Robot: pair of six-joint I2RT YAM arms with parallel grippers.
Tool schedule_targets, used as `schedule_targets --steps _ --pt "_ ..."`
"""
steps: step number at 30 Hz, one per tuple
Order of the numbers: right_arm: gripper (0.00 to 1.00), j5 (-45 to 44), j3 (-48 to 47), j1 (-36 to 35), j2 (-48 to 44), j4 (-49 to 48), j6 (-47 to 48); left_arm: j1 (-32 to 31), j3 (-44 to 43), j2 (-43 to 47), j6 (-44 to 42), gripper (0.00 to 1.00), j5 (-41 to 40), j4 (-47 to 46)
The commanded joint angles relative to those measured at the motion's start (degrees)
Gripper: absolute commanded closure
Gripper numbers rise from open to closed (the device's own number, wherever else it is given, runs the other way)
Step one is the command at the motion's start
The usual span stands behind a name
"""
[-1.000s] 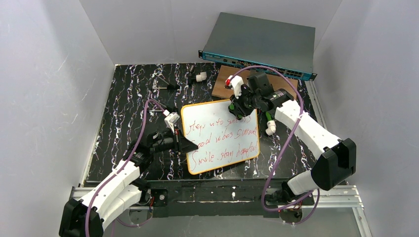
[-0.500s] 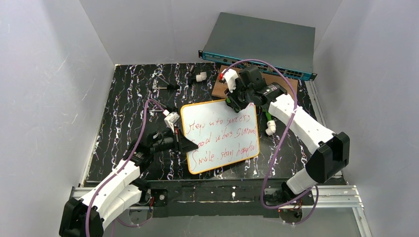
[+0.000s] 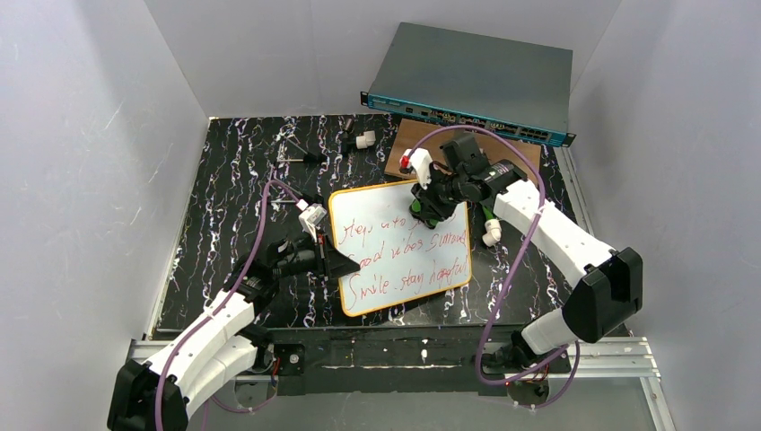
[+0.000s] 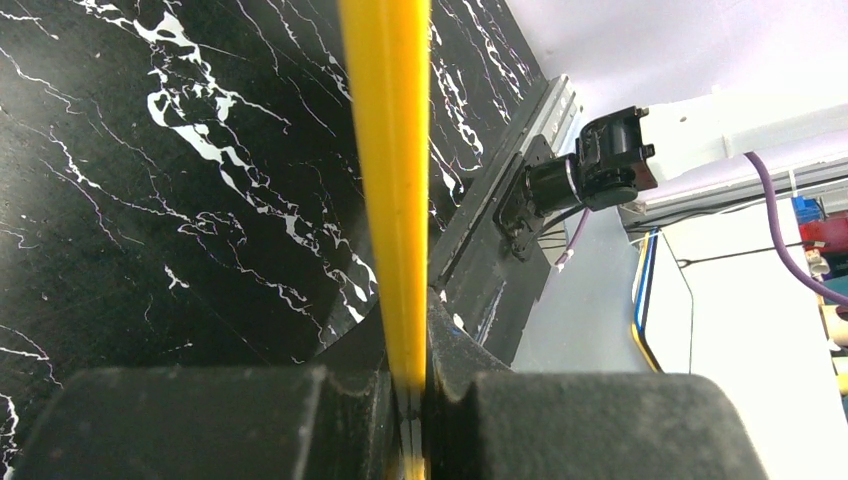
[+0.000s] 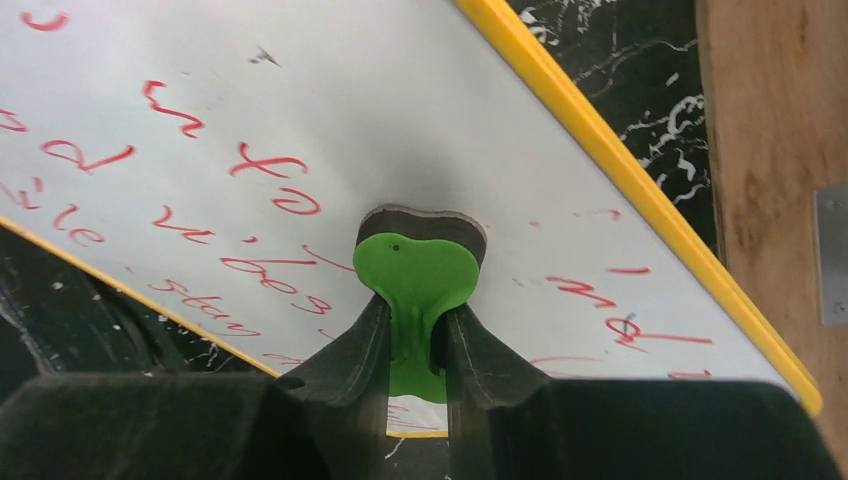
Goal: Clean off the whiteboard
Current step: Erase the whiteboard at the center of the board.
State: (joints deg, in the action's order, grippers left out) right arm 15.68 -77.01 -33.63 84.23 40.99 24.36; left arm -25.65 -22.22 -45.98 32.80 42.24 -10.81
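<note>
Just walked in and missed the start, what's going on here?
The whiteboard is being erased. The left gripper is shut on its yellow frame, steadying it. The right gripper holds a green eraser against the board's far part. Most of the red writing is not yet wiped.

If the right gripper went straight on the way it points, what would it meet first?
The whiteboard: the right gripper is shut on a green eraser whose pad seems to touch the written surface.
</note>
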Motion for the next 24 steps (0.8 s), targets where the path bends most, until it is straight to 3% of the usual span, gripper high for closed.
schedule_targets --steps 1,7,11,15,21,24 --pt "0.99 3.99 -5.16 -0.48 0.47 0.64 -2.04 -0.67 -0.99 0.38 -4.24 1.0 3.6 -4.46" --pt "0.99 -11.5 -8.52 -0.24 2.05 -2.99 -5.0 -1.02 0.49 0.81 -3.9 1.0 4.46 -8.03" --pt "0.99 -14.93 -4.69 1.1 0.74 -4.1 -3.24 -1.16 0.08 0.49 -5.07 1.0 5.01 -6.64" --pt "0.99 -8.81 0.54 1.71 -2.18 -2.35 1.34 -1.2 -0.5 0.34 -6.11 1.0 5.22 -4.84" --pt "0.99 11.45 3.16 1.64 -5.55 2.39 4.84 -1.41 -0.13 0.9 -5.37 1.0 4.87 -5.83" --pt "0.99 12.94 0.52 1.63 -4.34 1.17 1.86 -1.52 -0.19 0.29 -4.91 1.0 5.04 -6.21"
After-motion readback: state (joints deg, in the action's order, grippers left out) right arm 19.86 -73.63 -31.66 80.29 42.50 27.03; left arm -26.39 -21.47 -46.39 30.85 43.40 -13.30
